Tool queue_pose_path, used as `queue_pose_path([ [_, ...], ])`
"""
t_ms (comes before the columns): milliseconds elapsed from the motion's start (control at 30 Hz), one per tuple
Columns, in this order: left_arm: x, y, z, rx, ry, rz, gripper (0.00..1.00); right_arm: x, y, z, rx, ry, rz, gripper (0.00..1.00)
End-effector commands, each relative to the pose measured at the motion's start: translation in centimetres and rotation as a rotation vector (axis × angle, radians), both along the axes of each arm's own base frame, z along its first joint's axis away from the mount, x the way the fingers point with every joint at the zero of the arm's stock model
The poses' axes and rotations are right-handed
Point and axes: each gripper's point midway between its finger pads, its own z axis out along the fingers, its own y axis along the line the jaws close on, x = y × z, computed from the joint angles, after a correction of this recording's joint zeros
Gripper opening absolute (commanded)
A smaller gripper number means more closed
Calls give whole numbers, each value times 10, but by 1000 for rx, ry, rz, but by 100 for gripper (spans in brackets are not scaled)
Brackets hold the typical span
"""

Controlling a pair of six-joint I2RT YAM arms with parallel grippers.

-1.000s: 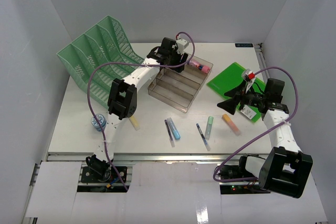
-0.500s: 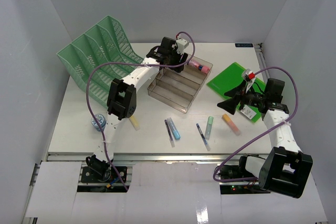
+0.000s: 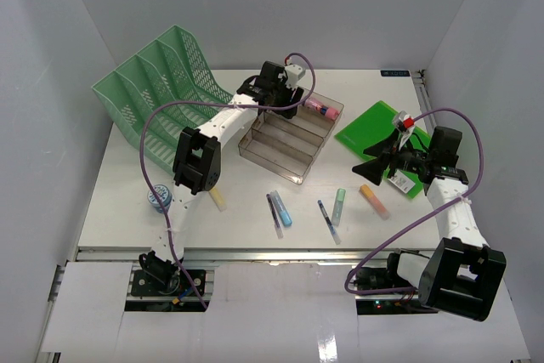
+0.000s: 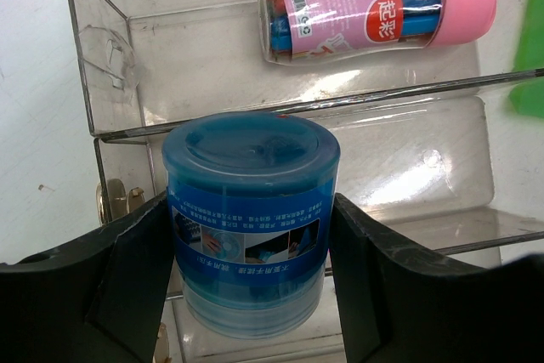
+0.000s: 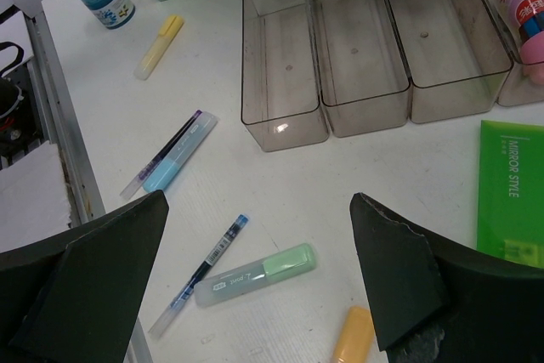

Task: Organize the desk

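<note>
Tabletop (image 3: 246, 193): white, fills the centre of the top view and carries all items. Upper left: mint mesh rack (image 3: 161, 82). Left fingers (image 4: 127, 278) clamp a blue tub (image 4: 251, 210) over the smoky tiered tray (image 3: 285, 138). A pink-capped pen tube (image 4: 374, 10) lies in the tray's topmost compartment. Lower centre: green highlighter (image 5: 255, 274). Right fingers (image 5: 85, 286) are spread wide, holding nothing, near the green notebook (image 3: 378, 125).

mint-green rack (image 3: 161, 82), blue tub (image 4: 249, 218), white desk (image 3: 246, 218)
</note>
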Motion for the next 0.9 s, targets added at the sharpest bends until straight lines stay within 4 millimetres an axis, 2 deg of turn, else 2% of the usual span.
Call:
queue_pose_path([
  [0,0,8,67,-40,-101,5,0,-2,1,3,19,-16,15,94],
  [200,-1,8,54,-26,-81,5,1,-2,0,3,18,-17,10,94],
  [267,-1,9,51,-22,-75,8,6,-1,-1,3,18,-17,8,94],
  [367,0,11,49,-18,-73,17,16,-1,-1,3,16,-18,7,94],
  [433,0,12,48,-15,-73,24,33,-1,-1,3,16,-20,6,94],
  [500,1,11,51,-21,-77,33,43,-1,-1,3,16,-19,6,94],
  [567,3,12,57,-30,-87,47,58,-1,-1,3,17,-17,4,94],
  [667,5,13,66,-39,-105,64,70,0,-2,2,16,-17,0,94],
  [767,6,14,74,-43,-117,68,68,0,-2,2,17,-17,1,94],
  [867,4,14,80,-48,-125,60,50,-1,-3,2,17,-16,-1,94],
])
